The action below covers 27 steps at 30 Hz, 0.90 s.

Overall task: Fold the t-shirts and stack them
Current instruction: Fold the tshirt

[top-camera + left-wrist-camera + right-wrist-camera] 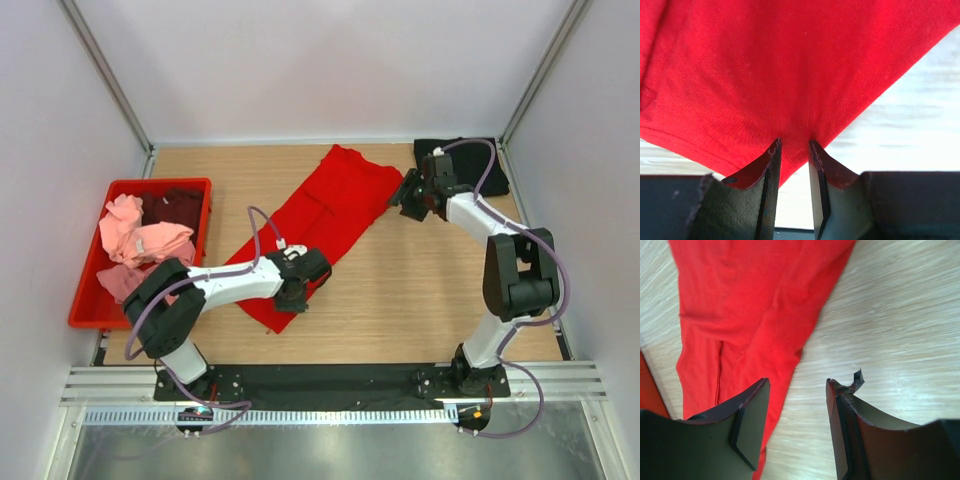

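A bright red t-shirt (pixel 330 205) lies spread diagonally across the wooden table. My left gripper (pixel 297 292) sits at its near lower end. In the left wrist view the jaws stand narrowly apart, and red cloth (pixel 790 65) is pinched between the tips of the left gripper (pixel 795 142), with creases running to them. My right gripper (pixel 402 195) is open and holds nothing; it hovers at the shirt's far right edge. In the right wrist view this gripper (pixel 797 381) has one finger over the red cloth (pixel 740 300) and the other over bare wood. A black t-shirt (pixel 498 176) lies at the back right, partly behind the right arm.
A red plastic crate (pixel 160 184) stands at the left edge, holding pink shirts (pixel 140 240) and a dark maroon one (pixel 182 205). White walls and metal posts close in the table on three sides. Bare wood shows between the red shirt and the right arm's base.
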Tool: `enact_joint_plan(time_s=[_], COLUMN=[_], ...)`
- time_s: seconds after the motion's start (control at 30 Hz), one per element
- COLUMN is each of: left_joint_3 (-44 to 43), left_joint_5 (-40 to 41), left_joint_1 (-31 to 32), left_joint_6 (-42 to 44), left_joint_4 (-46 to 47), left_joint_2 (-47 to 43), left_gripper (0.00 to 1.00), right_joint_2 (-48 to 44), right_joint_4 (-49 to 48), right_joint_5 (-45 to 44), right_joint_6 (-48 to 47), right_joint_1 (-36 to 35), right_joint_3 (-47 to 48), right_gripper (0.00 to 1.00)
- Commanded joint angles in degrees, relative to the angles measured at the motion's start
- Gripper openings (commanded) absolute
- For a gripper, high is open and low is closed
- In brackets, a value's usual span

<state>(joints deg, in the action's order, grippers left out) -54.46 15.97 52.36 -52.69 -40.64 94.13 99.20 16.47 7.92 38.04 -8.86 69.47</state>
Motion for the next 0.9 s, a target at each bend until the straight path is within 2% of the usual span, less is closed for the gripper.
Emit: enact_joint_plan(time_s=[0.0, 0.2, 0.43, 0.6, 0.77, 0.87], left_joint_3=[1.11, 1.46, 1.55, 1.72, 1.02, 0.06], left_joint_5=[-1.29, -0.85, -1.03, -1.46, -2.34, -2.61], left_joint_1=[2.13, 3.97, 5.65, 6.35, 8.28, 9.16], left_joint_6=[-4.18, -5.32, -6.11, -6.38, -8.04, -9.18], left_joint_4=[-2.16, -3.39, -4.53, -4.18, -2.95, -1.20], left_joint_2=[1.58, -0.52, -2.98, -2.81, -1.76, -0.79], left_gripper=[0.30, 0.30, 0.30, 0.30, 0.30, 0.30], right_joint_2=[2.39, 10.57, 16.81, 23.12, 27.45, 30.70], right_joint_4=[-11.70, -15.93, -25.59, -29.47, -32.11, -29.48], right_joint_5=[0.08, -0.98, -1.94, 0.95, 2.01, 1.66], right_joint_6=[4.40, 6.08, 8.37, 8.71, 8.54, 6.87], right_joint_1=[1.39, 3.68, 5.17, 5.70, 5.70, 5.87], right_joint_3=[-1.71, -1.09, -0.04, 4.08, 9.09, 15.06], right_gripper=[0.54, 0.52, 0.49, 0.47, 0.33, 0.21])
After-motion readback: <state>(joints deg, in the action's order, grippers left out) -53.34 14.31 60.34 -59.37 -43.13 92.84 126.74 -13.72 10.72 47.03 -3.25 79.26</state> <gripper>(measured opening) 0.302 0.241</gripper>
